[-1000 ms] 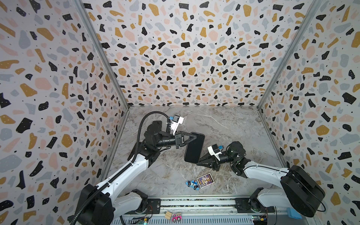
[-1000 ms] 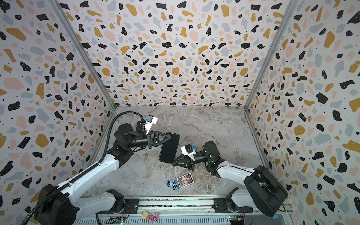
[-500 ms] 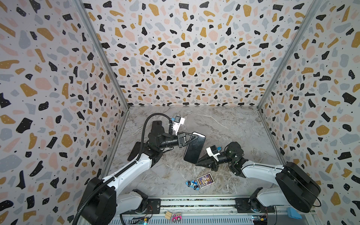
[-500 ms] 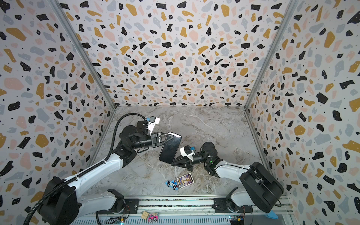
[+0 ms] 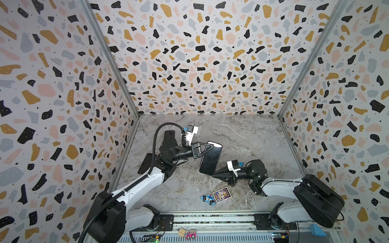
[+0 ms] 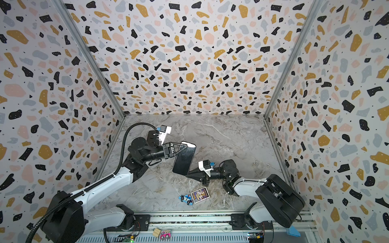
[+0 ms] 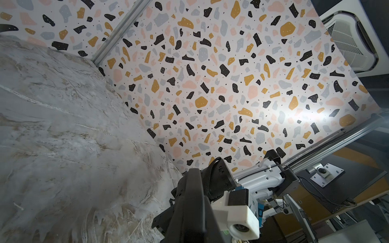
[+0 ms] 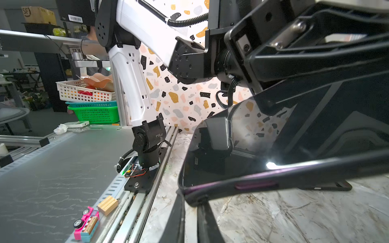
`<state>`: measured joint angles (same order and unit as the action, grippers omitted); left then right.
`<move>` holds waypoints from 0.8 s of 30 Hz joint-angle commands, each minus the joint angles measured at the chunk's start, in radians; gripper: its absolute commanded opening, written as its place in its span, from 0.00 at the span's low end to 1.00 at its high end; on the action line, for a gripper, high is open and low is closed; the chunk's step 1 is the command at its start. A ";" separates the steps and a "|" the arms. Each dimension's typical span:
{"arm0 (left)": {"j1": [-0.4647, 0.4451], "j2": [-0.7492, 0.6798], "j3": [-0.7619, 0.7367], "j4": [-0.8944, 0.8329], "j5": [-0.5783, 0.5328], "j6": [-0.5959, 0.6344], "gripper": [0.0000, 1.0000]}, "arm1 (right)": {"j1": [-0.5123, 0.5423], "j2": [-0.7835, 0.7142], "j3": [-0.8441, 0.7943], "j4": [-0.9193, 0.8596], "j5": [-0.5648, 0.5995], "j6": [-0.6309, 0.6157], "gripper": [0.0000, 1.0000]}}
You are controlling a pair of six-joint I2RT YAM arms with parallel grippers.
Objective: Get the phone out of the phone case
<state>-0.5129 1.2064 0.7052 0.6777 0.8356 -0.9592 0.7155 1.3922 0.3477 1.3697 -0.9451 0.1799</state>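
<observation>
Phone (image 5: 210, 158): held clear of the marble tabletop (image 5: 242, 134) between both arms, near the middle of the workspace and seated in its phone case (image 8: 255, 186).
Left gripper (image 5: 208, 147): clenched on the phone's far, raised end.
Right gripper (image 5: 215, 174): pinched shut at the near, lower corner. The right wrist view shows the case's purple-tinged rim there, but not whether the fingers catch the rim alone or the glass too.
Long axis: runs from the far raised end down to the near end, slanting slightly leftward in both top views.
Facing: dark screen up, towards the top cameras, tilted.
Step in hand: probably peeling the case corner off the phone.
Doing it well: keep the left grip firm as the anchor. The right should roll the rim back, away from the screen, and work along the edge rather than tug straight.
Risk: both grips are narrow, so a hard pull could twist the phone free.
</observation>
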 commanded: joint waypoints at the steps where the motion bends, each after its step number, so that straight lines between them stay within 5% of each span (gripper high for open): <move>1: -0.003 -0.007 -0.028 0.020 -0.003 0.002 0.00 | -0.008 -0.012 0.021 0.183 0.110 0.037 0.04; 8: 0.048 -0.038 -0.030 0.037 -0.034 -0.044 0.00 | -0.010 -0.035 -0.038 0.123 0.260 0.105 0.32; 17: 0.102 -0.085 -0.021 0.144 -0.096 -0.179 0.00 | -0.013 -0.113 -0.171 0.092 0.466 0.274 0.51; 24: 0.100 -0.096 -0.064 0.306 -0.163 -0.338 0.00 | 0.008 -0.189 -0.108 -0.115 0.456 0.522 0.60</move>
<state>-0.4133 1.1385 0.6575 0.8055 0.7124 -1.1976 0.7094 1.2404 0.2058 1.3117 -0.5106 0.5591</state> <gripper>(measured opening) 0.122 0.602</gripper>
